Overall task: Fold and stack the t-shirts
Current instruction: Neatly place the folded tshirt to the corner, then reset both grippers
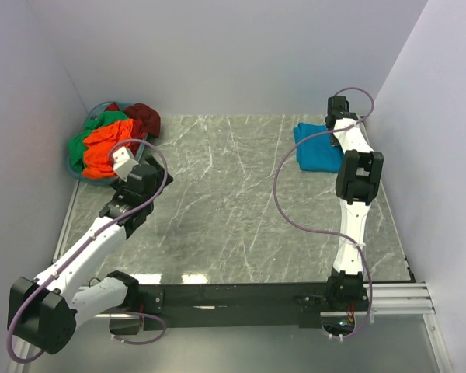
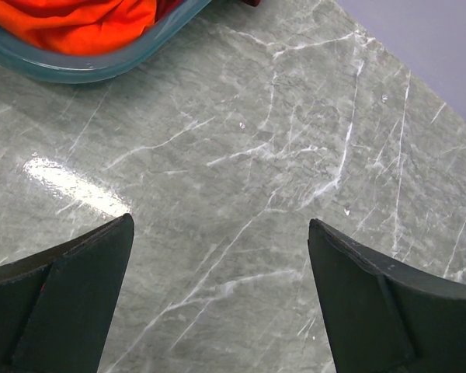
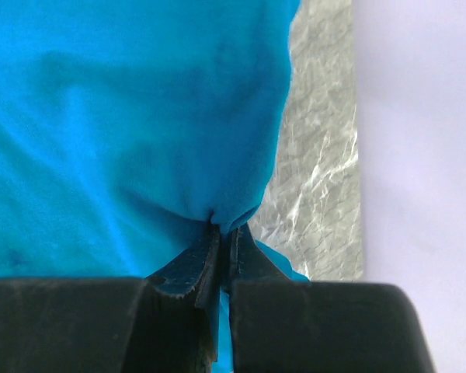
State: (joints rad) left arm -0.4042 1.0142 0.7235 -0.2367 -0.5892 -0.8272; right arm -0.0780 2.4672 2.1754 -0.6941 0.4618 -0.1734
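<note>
A folded teal-blue t-shirt [image 1: 317, 148] lies at the far right of the table. My right gripper [image 1: 339, 116] is over its far right corner and is shut on a pinch of its cloth [image 3: 225, 221]; the shirt [image 3: 124, 116] fills most of the right wrist view. Orange [image 1: 109, 148], green [image 1: 93, 128] and dark red [image 1: 144, 116] t-shirts lie heaped in the basket [image 1: 76, 172] at the far left. My left gripper [image 1: 124, 162] is open and empty just right of the basket. In the left wrist view the orange shirt [image 2: 78, 23] shows at the top, and the gripper [image 2: 221, 225] hangs over bare table.
The round teal-rimmed basket [image 2: 101, 66] stands at the far left corner against the wall. White walls close in the left, far and right sides. A black rail [image 1: 241, 299] with both arm bases runs along the near edge. The marble table [image 1: 233, 202] spreads between the arms.
</note>
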